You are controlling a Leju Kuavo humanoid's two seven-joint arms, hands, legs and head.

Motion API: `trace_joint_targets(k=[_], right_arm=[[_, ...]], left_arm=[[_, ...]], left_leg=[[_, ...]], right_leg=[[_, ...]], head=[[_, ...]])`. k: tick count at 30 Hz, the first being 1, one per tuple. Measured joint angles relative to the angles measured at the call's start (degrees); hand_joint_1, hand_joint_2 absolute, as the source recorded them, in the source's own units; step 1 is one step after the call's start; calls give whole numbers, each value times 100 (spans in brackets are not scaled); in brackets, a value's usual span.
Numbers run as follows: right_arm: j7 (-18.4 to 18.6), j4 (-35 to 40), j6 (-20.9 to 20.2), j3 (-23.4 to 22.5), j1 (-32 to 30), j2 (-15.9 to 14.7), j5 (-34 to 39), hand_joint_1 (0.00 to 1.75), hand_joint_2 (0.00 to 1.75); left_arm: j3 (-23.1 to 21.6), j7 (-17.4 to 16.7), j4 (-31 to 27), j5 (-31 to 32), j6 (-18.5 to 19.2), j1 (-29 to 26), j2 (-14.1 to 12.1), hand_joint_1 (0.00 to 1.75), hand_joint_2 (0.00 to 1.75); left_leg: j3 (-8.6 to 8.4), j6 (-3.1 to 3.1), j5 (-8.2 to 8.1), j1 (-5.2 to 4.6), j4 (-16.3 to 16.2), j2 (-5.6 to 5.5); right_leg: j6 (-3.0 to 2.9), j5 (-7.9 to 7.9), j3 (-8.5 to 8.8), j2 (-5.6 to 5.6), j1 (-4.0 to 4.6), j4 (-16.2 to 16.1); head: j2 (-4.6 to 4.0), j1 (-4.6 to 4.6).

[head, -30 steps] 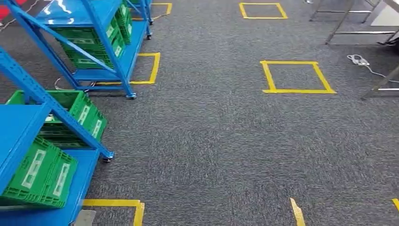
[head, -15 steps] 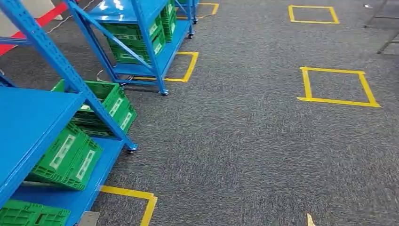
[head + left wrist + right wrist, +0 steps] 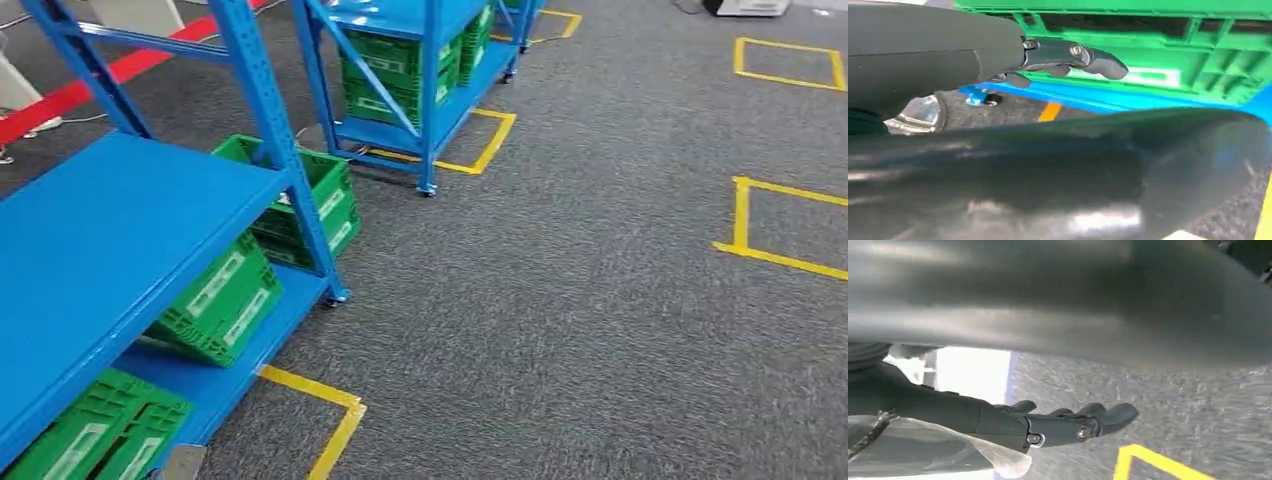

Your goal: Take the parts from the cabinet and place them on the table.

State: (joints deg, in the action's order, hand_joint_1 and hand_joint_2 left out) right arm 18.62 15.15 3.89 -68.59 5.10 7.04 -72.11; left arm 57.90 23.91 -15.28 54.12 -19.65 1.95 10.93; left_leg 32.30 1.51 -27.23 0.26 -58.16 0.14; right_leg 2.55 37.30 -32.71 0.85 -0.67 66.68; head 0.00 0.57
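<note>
From the head view we judge the step to be the approach: we face the near blue rack (image 3: 120,250), our chosen landmark, and no part is in either hand yet. On its lower shelf, under the broad blue shelf, sit 2 green crates (image 3: 225,300); a 3rd crate (image 3: 320,195) stands behind the rack's front post. A 2nd rack (image 3: 420,60) with more green crates stands beyond it. Yellow tape squares (image 3: 330,420) mark the grey carpet just beside the rack's foot and farther off. We cannot see any parts, so we take them to lie inside the crates. The next move calls for stepping square to the rack and reaching in. White labels on the crate sides are too blurred to read.

In the left wrist view, the left hand (image 3: 1068,57) hangs with fingers lightly apart and nearly straight, holding nothing, near a green crate on the blue shelf.

In the right wrist view, the right hand (image 3: 1068,425) hangs over carpet and yellow tape, fingers extended, slightly apart, holding nothing. No writing is legible.
</note>
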Motion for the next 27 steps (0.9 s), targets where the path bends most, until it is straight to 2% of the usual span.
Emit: trace_joint_targets(k=[1,2,3,4,5,6,7,8,9,11,12,13,14,15,16,17,18,19,20,21,22,23,24,27], right_arm=[[-4,-2,-4,0,-22,0,0,0,0],[-4,-2,-2,0,-29,0,0,0,0],[24,-2,-2,-2,-33,0,0,0,0],[48,-2,4,0,-33,0,-2,0,0],[53,-2,7,0,-32,-2,-2,0,0],[53,-2,9,0,-28,-4,-2,0,0],[53,-2,13,0,-29,-24,-2,0,0],[48,-4,11,2,-27,-44,-2,0,0],[-30,-4,13,2,-27,-42,-2,0,0],[-30,-4,15,2,-6,-42,-2,0,0],[-6,-4,15,0,-2,-37,0,0,0],[-6,-4,15,0,-2,-35,-2,0,0],[-9,-4,15,0,-14,-35,-2,0,0],[-15,-4,15,0,-28,-35,-2,0,0],[-17,-4,15,0,-33,-35,-2,0,0],[-17,-4,15,0,-37,-35,-2,0,0],[-17,-4,13,0,-36,-35,-2,0,0],[-17,-4,13,0,-33,-33,-2,0,0],[-17,-4,13,0,-30,-33,-2,0,0],[-15,-7,11,0,-27,-33,-2,0,0],[-15,-7,11,0,-27,-31,-2,0,0],[-15,-7,13,0,-30,-31,-2,0,0],[-15,-7,15,0,-32,-33,-7,0,0],[-15,-7,17,2,46,-33,-11,0,0]], left_arm=[[0,0,0,6,0,3,9,0,0],[0,0,0,9,0,-3,11,0,0],[0,0,0,11,2,-7,11,0,0],[0,0,0,11,0,-13,11,0,0],[2,0,2,11,0,-11,11,0,0],[4,0,2,15,0,-7,11,0,0],[4,0,2,24,0,-5,26,0,0],[4,0,9,26,0,3,37,0,0],[4,0,13,26,4,2,37,0,0],[4,0,17,28,2,-31,42,0,0],[9,0,20,26,0,-38,24,0,0],[9,0,22,28,-2,-38,22,0,0],[9,0,22,28,0,-23,22,0,0],[9,0,22,26,0,-1,17,0,0],[9,0,22,28,0,7,15,0,0],[9,0,22,28,0,5,13,0,0],[11,0,24,35,0,-8,11,0,0],[11,0,24,41,0,-20,11,0,0],[11,0,24,41,0,-26,7,0,0],[13,4,24,41,0,-27,0,0,0],[13,9,24,41,0,-25,0,0,0],[13,9,26,41,4,-8,0,0,0],[13,20,26,41,2,13,4,0,0],[24,28,31,44,2,-24,4,0,0]], left_leg=[[2,16,-1,-15,0,-83],[-2,25,-3,-35,-1,-164],[-11,27,-5,-55,-2,-246],[-26,32,-8,-73,-2,-343],[-42,36,-11,-83,-3,-433],[-59,37,-14,-84,-2,-519],[-55,35,-19,-66,-1,-583],[-26,18,-24,-94,-15,-642],[10,-11,-8,-56,-21,-716],[34,-75,17,-28,8,-838],[35,-120,14,-68,18,-911],[45,-123,-76,-80,-64,-628],[157,-154,-256,-82,-316,-333],[347,-189,-469,-70,-710,-175],[576,-223,-670,-45,-1187,-107],[756,-264,-778,-14,-1560,-85],[818,-300,-745,16,-1682,-78],[750,-329,-584,42,-1544,-61],[580,-347,-341,63,-1193,-28],[320,-356,-47,76,-666,47],[88,-350,178,75,-190,240],[-8,-338,81,-9,-52,427],[-22,-225,49,2,-2,392],[-3,-110,23,-22,3,219]], right_leg=[[-7,183,-261,-49,4,515],[-20,256,-478,-69,9,879],[-46,169,-580,-78,16,960],[-96,-86,-536,-91,30,741],[-146,-399,-377,-124,57,291],[-205,-733,-149,-229,78,-289],[-257,-902,8,-498,102,-738],[-305,-850,85,-690,69,-810],[-298,-829,167,-625,85,-906],[-312,-806,179,-522,103,-931],[-304,-830,228,-423,53,-1034],[-310,-853,282,-323,37,-1100],[-339,-852,321,-247,35,-1139],[-350,-841,335,-147,42,-1139],[-355,-813,354,-41,48,-1137],[-352,-785,376,56,48,-1136],[-340,-761,404,141,46,-1132],[-324,-732,437,214,38,-1130],[-302,-703,481,281,29,-1129],[-278,-667,536,356,15,-1129],[-245,-627,592,412,14,-1128],[-173,-573,560,474,55,-1114],[-137,-535,572,526,62,-1098],[-69,-494,722,709,50,-1122]], head=[[0,7],[0,9],[0,7],[0,6],[0,4],[0,4],[0,5],[0,-18],[0,6],[0,35],[0,26],[0,26],[0,-22],[0,-7],[0,-18],[0,-9],[0,-15],[0,-13],[0,-15],[0,-15],[0,-18],[0,-26],[0,-13],[0,-2]])
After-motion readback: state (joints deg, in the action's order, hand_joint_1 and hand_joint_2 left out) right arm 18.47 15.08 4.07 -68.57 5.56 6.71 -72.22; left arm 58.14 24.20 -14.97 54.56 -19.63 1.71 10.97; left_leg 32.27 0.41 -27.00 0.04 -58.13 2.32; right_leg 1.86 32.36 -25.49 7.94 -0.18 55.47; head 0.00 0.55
